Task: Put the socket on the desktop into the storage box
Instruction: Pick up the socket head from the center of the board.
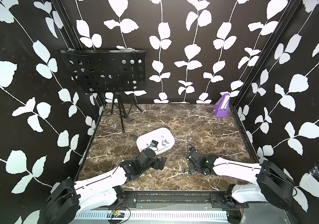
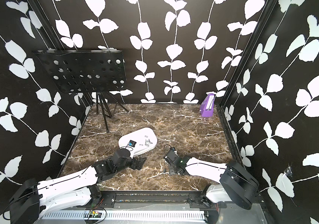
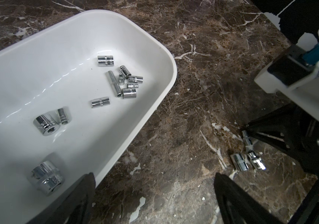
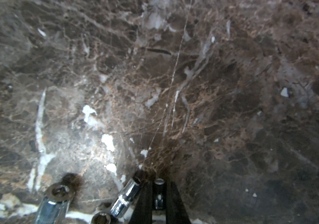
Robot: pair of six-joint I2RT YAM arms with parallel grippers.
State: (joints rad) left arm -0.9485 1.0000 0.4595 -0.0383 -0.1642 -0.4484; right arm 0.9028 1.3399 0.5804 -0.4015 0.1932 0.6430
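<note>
Box point(image 1: 161, 132) lay at ten o'clock from the right claw point(image 4: 159, 183), which squeezed one socket point(image 4: 159, 198) tight.

A robot test booth: leaf-print backdrop walls point(image 1: 174, 29) enclose a marble-patterned tabletop point(image 1: 203, 126) edged by black rails point(image 1: 174, 195).

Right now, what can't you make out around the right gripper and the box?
- Held socket: mostly hidden between right gripper fingers, right wrist view.
- Loose sockets: cut by that view's edge; tiny in both top views.
- Box near end: behind left arm, both top views.
</note>
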